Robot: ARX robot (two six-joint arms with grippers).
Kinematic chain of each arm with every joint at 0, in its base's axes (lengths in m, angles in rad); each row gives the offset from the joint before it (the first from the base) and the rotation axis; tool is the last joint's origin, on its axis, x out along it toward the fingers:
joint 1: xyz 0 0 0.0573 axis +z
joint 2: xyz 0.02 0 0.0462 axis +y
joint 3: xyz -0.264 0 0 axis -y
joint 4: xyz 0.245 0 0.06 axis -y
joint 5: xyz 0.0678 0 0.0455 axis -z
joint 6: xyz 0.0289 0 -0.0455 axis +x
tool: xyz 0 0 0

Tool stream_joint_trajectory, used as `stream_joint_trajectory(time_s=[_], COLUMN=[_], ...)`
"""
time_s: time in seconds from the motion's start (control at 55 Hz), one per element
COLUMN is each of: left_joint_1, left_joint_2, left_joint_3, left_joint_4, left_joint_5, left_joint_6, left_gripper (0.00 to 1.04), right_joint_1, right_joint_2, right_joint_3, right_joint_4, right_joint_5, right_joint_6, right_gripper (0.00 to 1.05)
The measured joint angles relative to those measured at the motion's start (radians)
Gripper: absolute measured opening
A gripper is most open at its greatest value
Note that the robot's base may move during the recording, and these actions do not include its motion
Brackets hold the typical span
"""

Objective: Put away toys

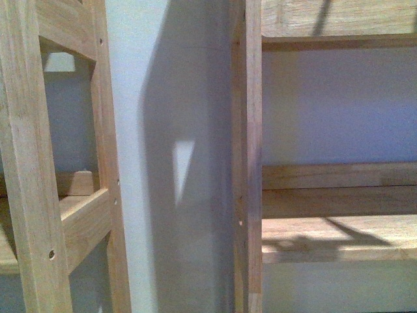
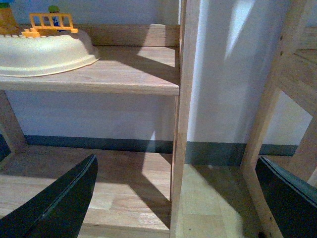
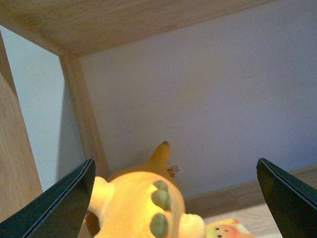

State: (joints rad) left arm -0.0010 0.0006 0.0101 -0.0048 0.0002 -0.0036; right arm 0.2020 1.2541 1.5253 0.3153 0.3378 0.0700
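In the right wrist view an orange-yellow plush animal [image 3: 136, 206] with green bumps along its back and a pointed tail sits on a wooden shelf against the wall. My right gripper [image 3: 176, 210] is open, its dark fingers [image 3: 59, 203] wide on either side of the plush, not touching it. A small yellow toy with an orange face [image 3: 228, 230] lies beside the plush. In the left wrist view my left gripper [image 2: 176, 208] is open and empty, in front of a wooden shelf upright [image 2: 181, 148]. Neither gripper shows in the front view.
A cream toy with an orange railing on top stands on the upper shelf [image 2: 124, 74]. Two wooden shelf units [image 1: 251, 163] stand against a white wall with a narrow gap between them. A shelf board [image 3: 124, 20] is well above the plush.
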Motion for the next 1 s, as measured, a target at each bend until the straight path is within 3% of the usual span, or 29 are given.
stream_joint_trajectory(time_s=[0.164,0.4,0.546,0.8,1.001], left_joint_1=[0.000,0.000,0.000,0.000,0.000], left_joint_2=[0.000,0.000,0.000,0.000,0.000], left_joint_3=[0.000,0.000,0.000,0.000,0.000], left_joint_4=[0.000,0.000,0.000,0.000,0.000], left_joint_5=[0.000,0.000,0.000,0.000,0.000], left_joint_6=[0.000,0.000,0.000,0.000,0.000], left_gripper=[0.98,0.98,0.98,0.98,0.98], right_joint_1=[0.010,-0.093,-0.226,-0.231,-0.333], right_joint_2=[-0.233,-0.580,-0.737,-0.873,-0.978], right_joint_3=[-0.319,-0.679,-0.850,-1.094,-1.239], right_joint_4=[0.207,0.208,0.169,0.144,0.012], right_joint_5=[0.017,-0.012,0.007,0.047,-0.079], right_joint_6=[-0.153,-0.232,-0.174,-0.105,0.055], right_gripper=[0.98,0.98,0.98,0.98,0.98])
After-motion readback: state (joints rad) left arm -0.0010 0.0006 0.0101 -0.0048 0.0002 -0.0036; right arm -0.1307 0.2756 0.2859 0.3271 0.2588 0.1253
